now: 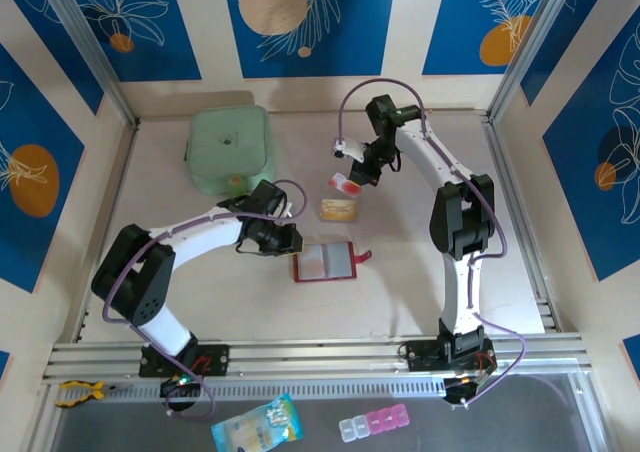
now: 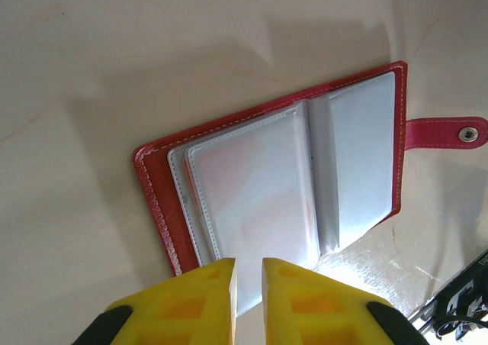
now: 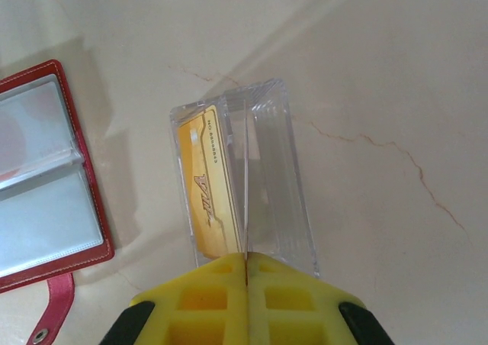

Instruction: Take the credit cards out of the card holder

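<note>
The dark red card holder [image 1: 326, 262] lies open on the table, pale sleeves [image 2: 263, 185] up and its snap tab [image 2: 446, 131] out to the side. My left gripper [image 2: 248, 265] hovers at the holder's left edge over the sleeves, its jaws a narrow gap apart with nothing pinched. My right gripper [image 3: 248, 257] is shut on a whitish credit card with red marks [image 1: 345, 184], seen edge-on [image 3: 247, 185] in the right wrist view. It holds the card above a clear box [image 3: 278, 177]. A gold credit card [image 3: 210, 188] stands inside that box.
A mint-green square pouch [image 1: 228, 150] sits at the back left. The clear box [image 1: 338, 208] stands just behind the holder. Metal rails [image 1: 320, 352] run along the near edge, with a blue packet [image 1: 255, 427] and a pill box [image 1: 373, 425] beyond them.
</note>
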Controlling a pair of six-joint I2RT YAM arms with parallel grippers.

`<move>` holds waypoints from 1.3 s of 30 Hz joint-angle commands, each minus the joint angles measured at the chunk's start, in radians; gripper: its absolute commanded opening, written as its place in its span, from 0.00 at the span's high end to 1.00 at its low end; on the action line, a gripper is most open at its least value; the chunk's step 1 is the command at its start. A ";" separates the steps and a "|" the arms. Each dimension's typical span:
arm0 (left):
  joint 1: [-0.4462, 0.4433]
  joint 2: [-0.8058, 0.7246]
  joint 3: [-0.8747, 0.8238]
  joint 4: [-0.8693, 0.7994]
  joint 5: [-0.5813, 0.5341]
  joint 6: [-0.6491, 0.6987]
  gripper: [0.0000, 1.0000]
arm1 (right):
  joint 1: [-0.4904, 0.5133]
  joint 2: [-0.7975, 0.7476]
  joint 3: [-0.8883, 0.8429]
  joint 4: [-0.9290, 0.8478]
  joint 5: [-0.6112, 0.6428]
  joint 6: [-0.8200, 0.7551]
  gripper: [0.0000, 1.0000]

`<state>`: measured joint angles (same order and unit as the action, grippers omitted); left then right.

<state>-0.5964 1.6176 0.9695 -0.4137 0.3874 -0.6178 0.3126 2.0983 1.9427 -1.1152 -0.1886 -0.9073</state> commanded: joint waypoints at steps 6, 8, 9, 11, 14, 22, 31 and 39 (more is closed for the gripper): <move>0.018 -0.009 0.019 -0.046 -0.005 0.034 0.83 | 0.002 0.049 0.082 -0.038 -0.010 -0.042 1.00; 0.021 -0.009 0.019 -0.049 -0.006 0.036 0.83 | 0.005 0.061 0.077 -0.045 -0.012 -0.056 1.00; 0.021 -0.009 0.017 -0.051 -0.005 0.036 0.83 | 0.004 0.065 0.072 -0.049 -0.017 -0.062 1.00; 0.022 -0.010 0.017 -0.050 -0.007 0.036 0.83 | 0.004 0.073 0.064 -0.055 -0.019 -0.069 1.00; 0.024 -0.009 0.014 -0.050 -0.006 0.035 0.83 | 0.006 0.086 0.064 -0.062 -0.014 -0.073 1.00; 0.024 -0.006 0.013 -0.050 -0.006 0.035 0.83 | -0.001 0.049 0.043 0.037 0.012 -0.020 0.79; 0.025 -0.002 0.007 -0.030 0.004 0.025 0.83 | 0.015 -0.001 -0.001 0.126 -0.006 0.081 0.80; 0.025 -0.004 -0.021 0.026 0.026 -0.003 0.83 | 0.053 -0.110 -0.171 0.268 -0.019 0.350 0.82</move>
<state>-0.5842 1.6176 0.9676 -0.4141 0.3916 -0.6048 0.3492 2.0575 1.8210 -0.9134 -0.1703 -0.7090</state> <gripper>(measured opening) 0.172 0.181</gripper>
